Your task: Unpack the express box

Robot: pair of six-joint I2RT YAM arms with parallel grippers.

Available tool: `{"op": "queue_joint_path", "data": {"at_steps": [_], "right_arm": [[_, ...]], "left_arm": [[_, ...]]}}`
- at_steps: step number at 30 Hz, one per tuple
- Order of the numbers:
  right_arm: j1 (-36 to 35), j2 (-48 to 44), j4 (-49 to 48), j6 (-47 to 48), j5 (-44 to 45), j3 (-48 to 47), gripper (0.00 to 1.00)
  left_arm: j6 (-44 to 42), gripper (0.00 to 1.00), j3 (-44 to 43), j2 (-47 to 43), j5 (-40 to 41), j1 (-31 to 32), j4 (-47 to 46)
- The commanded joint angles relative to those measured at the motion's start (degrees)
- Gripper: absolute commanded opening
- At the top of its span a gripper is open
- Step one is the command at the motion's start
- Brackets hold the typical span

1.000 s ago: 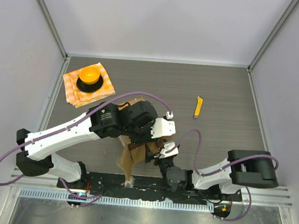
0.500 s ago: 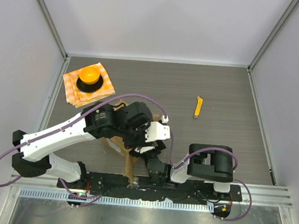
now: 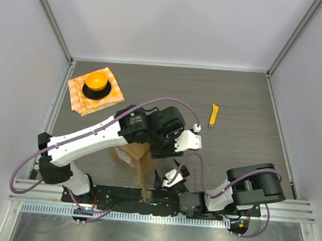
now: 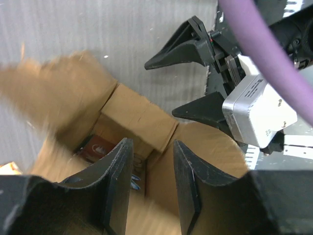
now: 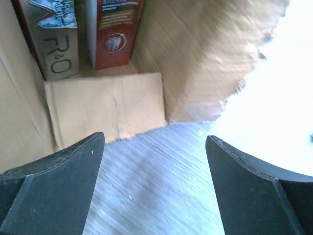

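Express box (image 3: 136, 162) stands at the near edge of the table (image 3: 235, 104), left of centre, flaps open. Left gripper (image 4: 151, 144) hangs over its rim, jaws partly apart, pinching nothing that I can see. Right gripper (image 5: 155, 138) is spread wide and empty, facing the opening. Cartons (image 5: 115, 29) show inside. My read: left should steady one wall while right enters straight and closes on a single carton.
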State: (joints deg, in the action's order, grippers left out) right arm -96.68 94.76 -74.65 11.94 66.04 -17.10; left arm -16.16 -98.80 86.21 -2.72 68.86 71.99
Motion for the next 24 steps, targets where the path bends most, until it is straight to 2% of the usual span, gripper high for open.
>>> {"op": "queue_joint_path", "data": {"at_steps": [1, 6, 10, 15, 20, 21, 24], "right_arm": [[-2.9, -6.3, -21.0, -5.5, 9.9, 6.4, 0.90], [-3.7, -12.6, -21.0, -8.7, 11.0, 11.8, 0.88], [-3.7, -14.5, -21.1, -6.7, 10.8, 11.5, 0.88], [-3.2, -15.5, -21.1, -4.4, 6.7, 10.0, 0.90], [-2.7, -13.5, -21.1, -3.9, 6.0, 8.9, 0.96], [-2.6, -13.5, -21.1, -4.1, 5.9, 9.3, 1.00], [-2.3, -13.9, -21.1, -3.0, 4.1, 9.9, 1.00]], "left_arm": [[2.6, 0.41, -3.7, 4.5, -8.4, 0.4, 2.5], [3.0, 0.41, -8.8, 9.1, -9.9, 2.1, 2.8], [1.9, 0.40, -14.6, 11.6, -7.9, 4.0, 5.3], [0.6, 0.41, -11.9, 6.7, -2.6, 3.7, 4.5], [0.5, 0.41, -7.7, 1.6, -1.7, -2.9, 3.3], [0.4, 0.41, -7.0, 1.2, -1.8, -3.8, 3.3], [-0.2, 0.41, -4.0, -0.9, -1.5, -4.7, 3.0]]}}
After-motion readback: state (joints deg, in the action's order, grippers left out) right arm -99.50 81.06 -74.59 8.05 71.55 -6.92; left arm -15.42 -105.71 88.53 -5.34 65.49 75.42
